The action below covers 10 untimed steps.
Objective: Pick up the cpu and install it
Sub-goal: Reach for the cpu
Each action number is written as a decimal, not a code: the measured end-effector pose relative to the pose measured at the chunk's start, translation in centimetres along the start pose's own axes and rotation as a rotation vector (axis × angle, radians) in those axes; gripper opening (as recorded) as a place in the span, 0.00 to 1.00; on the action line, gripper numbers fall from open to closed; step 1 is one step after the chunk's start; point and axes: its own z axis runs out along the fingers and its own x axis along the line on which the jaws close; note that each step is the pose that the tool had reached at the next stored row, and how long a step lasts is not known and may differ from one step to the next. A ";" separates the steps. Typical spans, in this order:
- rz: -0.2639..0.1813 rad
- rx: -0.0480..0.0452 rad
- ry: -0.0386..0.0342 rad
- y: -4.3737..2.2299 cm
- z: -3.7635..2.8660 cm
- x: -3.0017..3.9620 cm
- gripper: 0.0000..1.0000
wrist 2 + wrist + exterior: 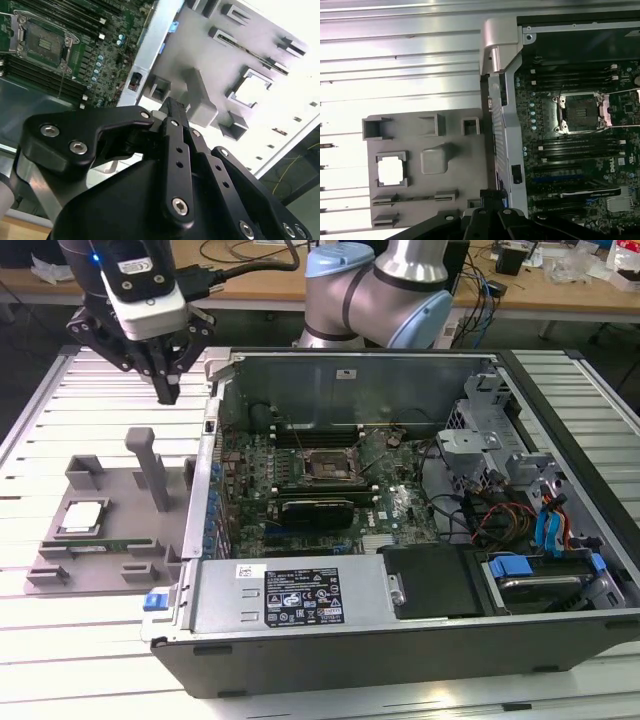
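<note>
Cpu [82, 517]: small flat square, silver-grey top w/ a thin green rim in the exterior view. In both wrist views it's just a bright white square, no colour. It lies flat in a square recess of the grey tray [125, 502], nothing touching it.

Gripper [168, 392] hangs over the tray w/ fingers [175, 145] pinched together and nothing btwn them. The cpu is below it and well apart, on the side away from the pc case [400, 630]. An upright grey post [150, 465] is nearest, just under the tips. A memory stick [95, 545] lies in a slot just past the cpu.

First wrist view has tray and black socket [580, 112] together, w/ the case wall btwn them. Exterior view adds the arm [380, 290], drives and cables. Second wrist view gives the black finger links up close.
</note>
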 end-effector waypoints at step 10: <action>0.000 0.0000 0.0001 -0.23 -0.05 3.17 0.11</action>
